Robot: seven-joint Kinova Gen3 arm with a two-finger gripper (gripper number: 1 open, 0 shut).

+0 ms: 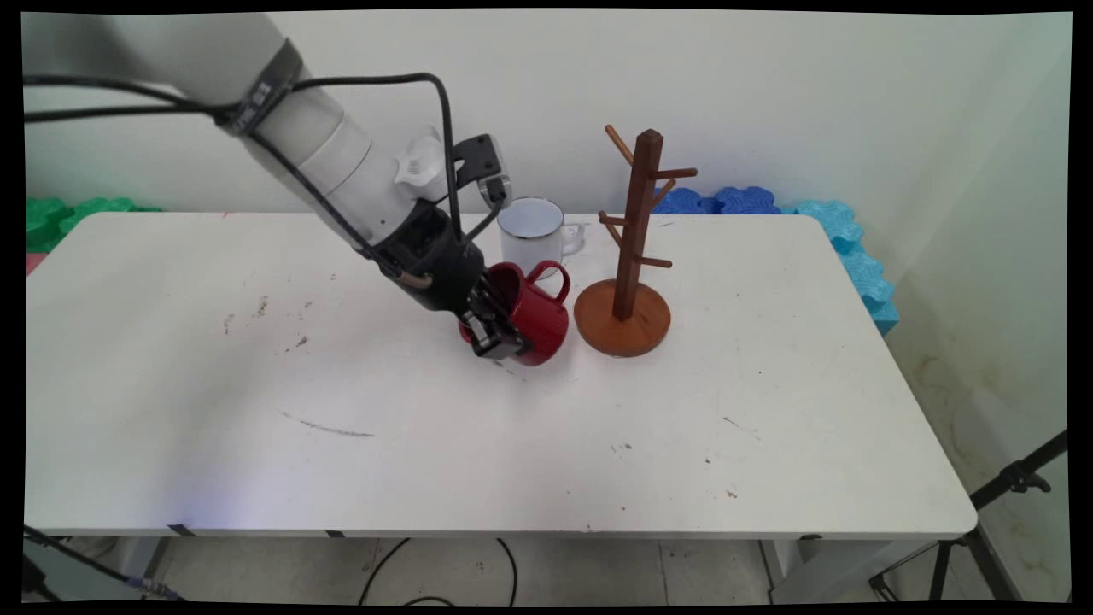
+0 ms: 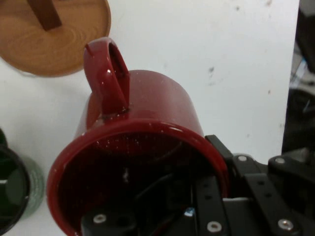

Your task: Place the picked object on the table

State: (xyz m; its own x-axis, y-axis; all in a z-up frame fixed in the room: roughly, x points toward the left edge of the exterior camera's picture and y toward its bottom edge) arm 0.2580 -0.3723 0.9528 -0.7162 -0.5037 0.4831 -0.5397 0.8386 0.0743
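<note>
Gripping the rim of a tipped red mug (image 1: pixel 531 320), the claw (image 1: pixel 495 335) was closed with one finger inside, a wooden mug tree (image 1: pixel 628 295) just beyond on the worktop (image 1: pixel 427 444).

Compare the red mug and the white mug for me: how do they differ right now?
The red mug is tipped on its side, mouth toward the arm; the white mug stands upright. The pincer grips the red mug's rim, one finger inside; the white mug stands untouched behind it. The red mug lies nearer the wooden mug tree's base. Both are enamel-look mugs with one loop handle, on the table.
</note>
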